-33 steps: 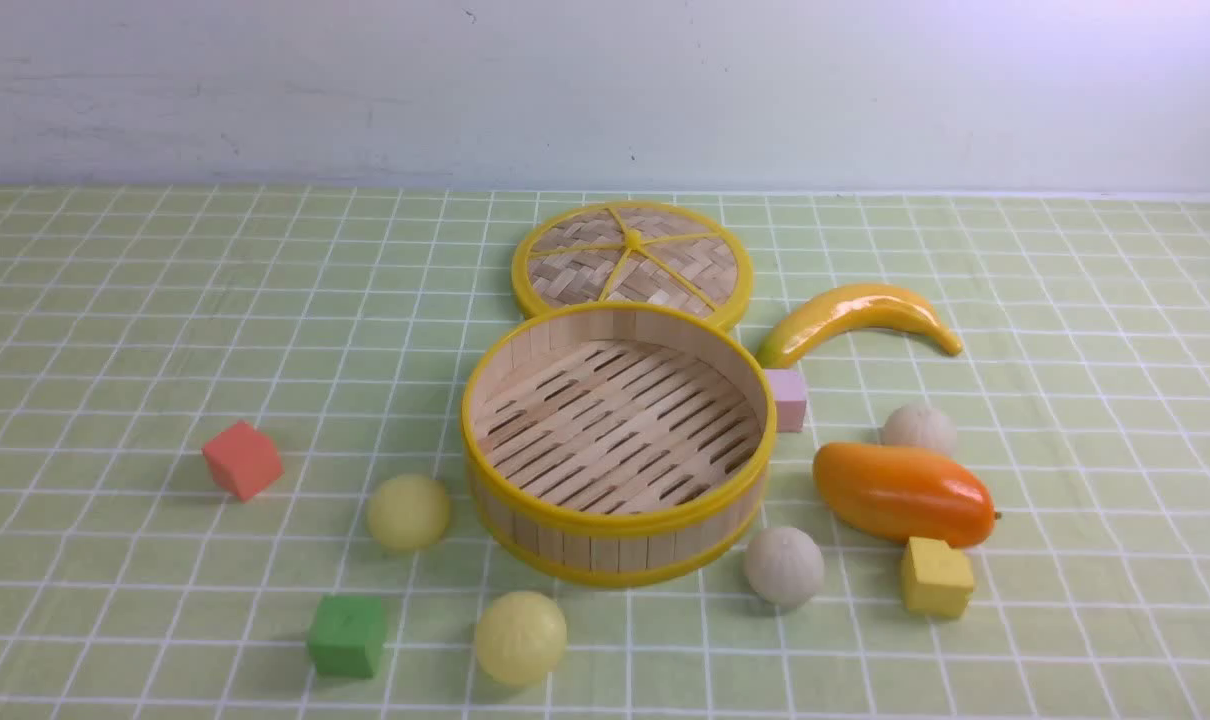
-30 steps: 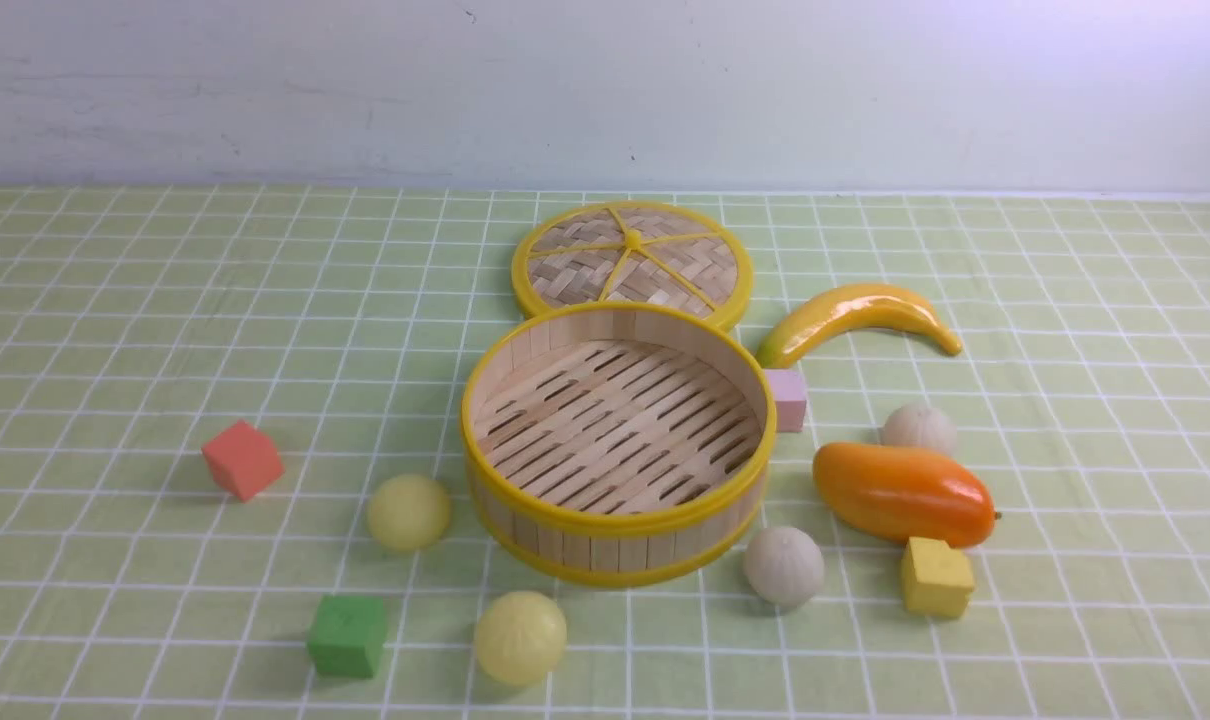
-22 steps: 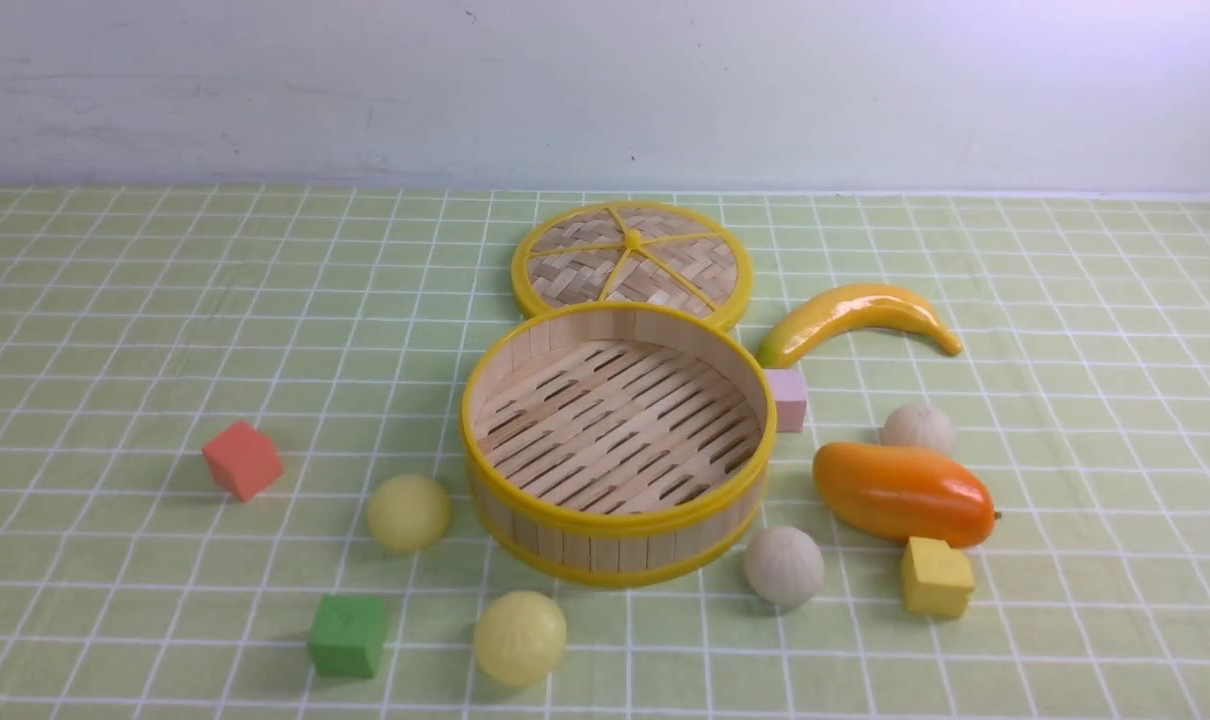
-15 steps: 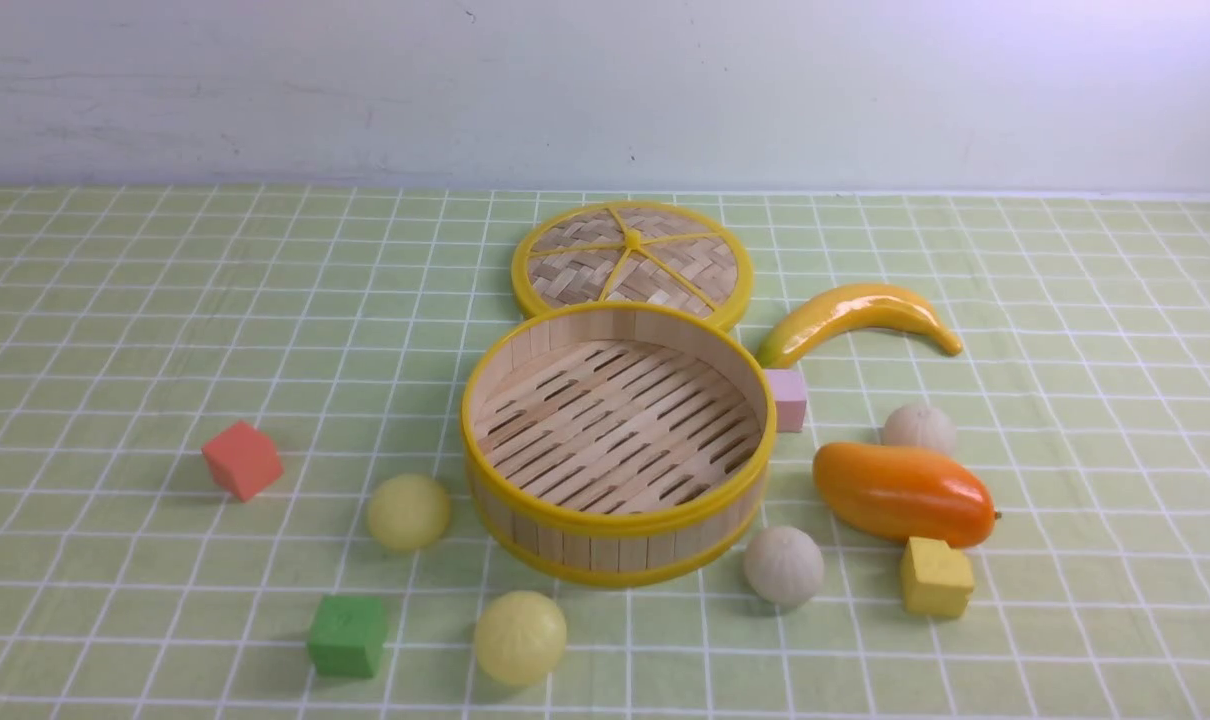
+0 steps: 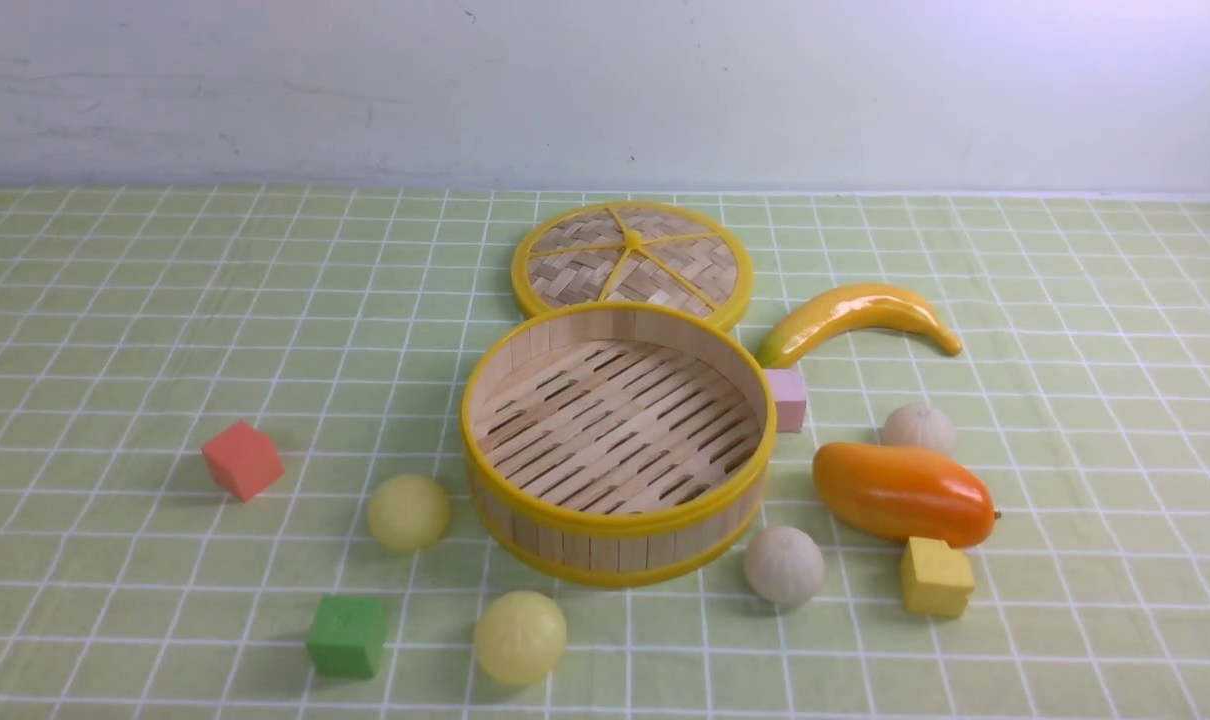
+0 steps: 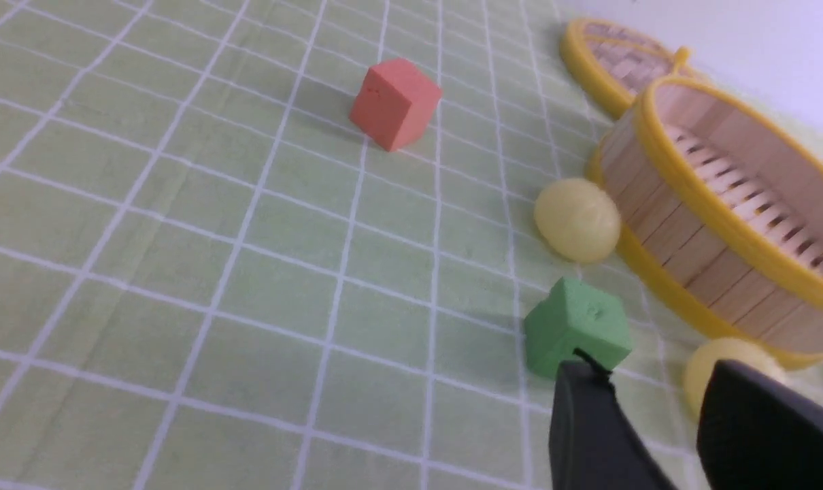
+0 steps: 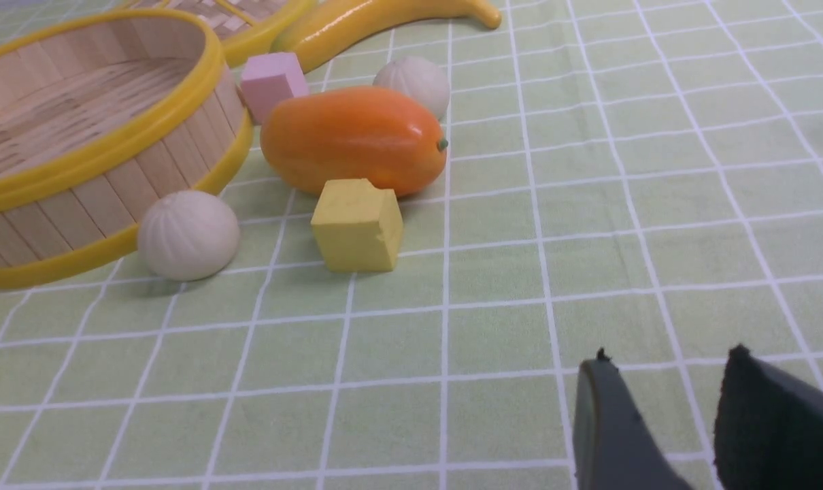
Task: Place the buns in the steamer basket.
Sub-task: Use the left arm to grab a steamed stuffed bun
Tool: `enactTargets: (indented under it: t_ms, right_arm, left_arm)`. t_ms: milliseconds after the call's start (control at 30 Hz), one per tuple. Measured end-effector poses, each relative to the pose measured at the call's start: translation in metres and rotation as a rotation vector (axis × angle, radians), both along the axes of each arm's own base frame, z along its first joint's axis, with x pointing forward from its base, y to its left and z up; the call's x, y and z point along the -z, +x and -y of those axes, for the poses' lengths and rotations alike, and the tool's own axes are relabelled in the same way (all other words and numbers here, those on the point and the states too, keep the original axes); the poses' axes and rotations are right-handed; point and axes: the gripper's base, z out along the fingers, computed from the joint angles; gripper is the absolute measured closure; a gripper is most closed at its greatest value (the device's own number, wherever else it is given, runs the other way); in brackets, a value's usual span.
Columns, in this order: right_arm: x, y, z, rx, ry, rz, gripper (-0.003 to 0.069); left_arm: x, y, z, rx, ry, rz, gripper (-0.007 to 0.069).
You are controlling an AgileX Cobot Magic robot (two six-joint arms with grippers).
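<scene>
The steamer basket stands empty at the table's middle, also seen in the wrist views. Two pale yellow buns lie at its left front: one near its wall, one closer to me. Two off-white pleated buns lie on its right: one by its front wall, one behind the mango. My left gripper is open and empty, short of the near yellow bun. My right gripper is open and empty over bare cloth. Neither shows in the front view.
The woven lid lies behind the basket. An orange mango, a banana, a pink cube and a yellow cube are on the right. A red cube and a green cube are on the left.
</scene>
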Motion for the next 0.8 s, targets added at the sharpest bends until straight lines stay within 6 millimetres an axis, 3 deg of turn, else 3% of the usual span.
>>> enactTargets:
  t_ms: [200, 400, 500, 600, 733, 800]
  right_arm:
    - [0.000, 0.000, 0.000, 0.000, 0.000, 0.000, 0.0420]
    - [0.000, 0.000, 0.000, 0.000, 0.000, 0.000, 0.0420]
    - [0.000, 0.000, 0.000, 0.000, 0.000, 0.000, 0.0420]
    - [0.000, 0.000, 0.000, 0.000, 0.000, 0.000, 0.0420]
    - [0.000, 0.000, 0.000, 0.000, 0.000, 0.000, 0.0420]
    - [0.000, 0.000, 0.000, 0.000, 0.000, 0.000, 0.0420]
  left_arm:
    - [-0.018, 0.002, -0.002, -0.067, -0.447, 0.132, 0.0386]
    - [-0.037, 0.000, -0.002, -0.057, -0.546, 0.184, 0.0457]
    - [-0.083, -0.011, 0.010, 0.092, -0.411, 0.178, 0.0595]
    - [-0.114, -0.008, 0.020, 0.195, -0.275, 0.078, 0.0638]
    - [-0.141, 0.021, 0.032, 0.330, -0.081, -0.239, 0.0638]
    - [-0.141, 0.047, 0.033, 0.378, 0.030, -0.448, 0.0638]
